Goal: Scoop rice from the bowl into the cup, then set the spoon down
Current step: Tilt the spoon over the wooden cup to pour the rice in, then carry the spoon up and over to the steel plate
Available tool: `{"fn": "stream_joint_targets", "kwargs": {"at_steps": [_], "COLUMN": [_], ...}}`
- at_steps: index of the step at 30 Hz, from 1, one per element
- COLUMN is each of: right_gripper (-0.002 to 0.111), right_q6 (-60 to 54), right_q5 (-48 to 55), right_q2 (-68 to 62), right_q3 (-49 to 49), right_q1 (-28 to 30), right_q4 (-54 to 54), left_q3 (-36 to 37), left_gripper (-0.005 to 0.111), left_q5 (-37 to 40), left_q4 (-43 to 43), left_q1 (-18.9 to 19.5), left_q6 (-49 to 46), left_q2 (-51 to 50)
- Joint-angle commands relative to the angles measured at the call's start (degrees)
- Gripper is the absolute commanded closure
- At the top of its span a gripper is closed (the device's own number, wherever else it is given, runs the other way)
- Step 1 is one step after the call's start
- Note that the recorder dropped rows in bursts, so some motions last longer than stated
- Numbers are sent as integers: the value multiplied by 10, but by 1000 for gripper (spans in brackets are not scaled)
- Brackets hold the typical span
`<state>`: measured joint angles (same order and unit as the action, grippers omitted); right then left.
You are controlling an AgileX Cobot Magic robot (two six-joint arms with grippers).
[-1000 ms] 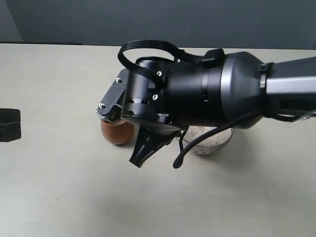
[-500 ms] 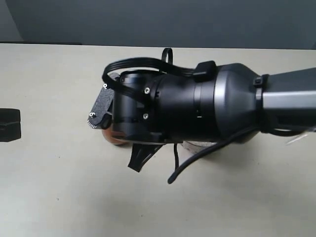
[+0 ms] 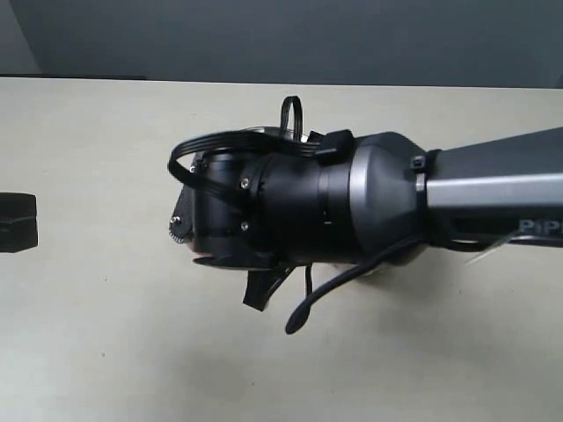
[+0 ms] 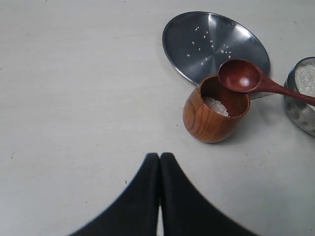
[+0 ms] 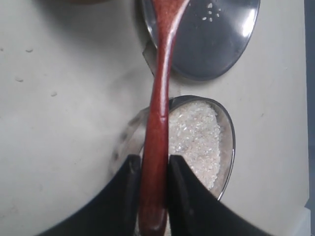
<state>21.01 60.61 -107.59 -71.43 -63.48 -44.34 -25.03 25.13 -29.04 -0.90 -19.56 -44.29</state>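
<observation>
The reddish-brown wooden cup (image 4: 209,120) stands on the table with a little rice (image 4: 215,104) in it. The spoon (image 4: 239,76) hovers with its oval head over the cup's far rim, and its hollow looks empty. My right gripper (image 5: 153,164) is shut on the spoon's handle (image 5: 160,118), above the glass bowl (image 5: 232,142), which is heaped with rice (image 5: 194,137). The bowl (image 4: 297,107) stands a short way from the cup. My left gripper (image 4: 159,156) is shut and empty, well short of the cup. In the exterior view the right arm (image 3: 352,202) hides cup, bowl and spoon.
A flat steel plate (image 4: 206,34) with a few stray grains lies just behind the cup and beside the bowl; the same plate (image 5: 216,46) lies under the spoon's neck in the right wrist view. A few loose grains lie on the table (image 5: 54,93).
The right arm has shifted left and rolled at the wrist, so it now covers the cup and bowl in the exterior view. The left gripper has stayed put.
</observation>
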Motion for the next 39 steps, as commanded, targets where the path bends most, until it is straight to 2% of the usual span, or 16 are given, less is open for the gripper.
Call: {"fn": "stream_joint_targets", "kwargs": {"at_steps": [1, 9, 14, 17, 21, 23, 28, 39], "right_gripper": [109, 109, 109, 109, 109, 109, 109, 109], "right_q6": [-3, 64, 173, 217, 212, 179, 157, 129], "right_q5": [12, 6, -81, -64, -47, -82, -195, -252], "right_q2": [0, 5, 64, 118, 170, 177, 108, -48], "right_q3": [-3, -3, -3, -3, -2, -2, -29, -155], "right_q1": [0, 0, 12, 56, 122, 141, 156, 226], "right_q4": [-11, -10, 29, 55, 117, 161, 181, 224], "left_q3": [-1, -1, -1, -1, -1, -1, -1, -1], "left_gripper": [106, 106, 106, 106, 106, 106, 106, 106], "left_q5": [-8, -6, -2, 3, 6, 6, 6, 0], "left_q4": [-4, -4, -4, -4, -4, -4, -4, -8], "left_q1": [-4, -4, -4, -4, -4, -4, -4, -4], "left_q6": [0, 0, 0, 0, 0, 0, 0, 0], "left_q2": [-1, -1, -1, -1, -1, -1, -1, -1]}}
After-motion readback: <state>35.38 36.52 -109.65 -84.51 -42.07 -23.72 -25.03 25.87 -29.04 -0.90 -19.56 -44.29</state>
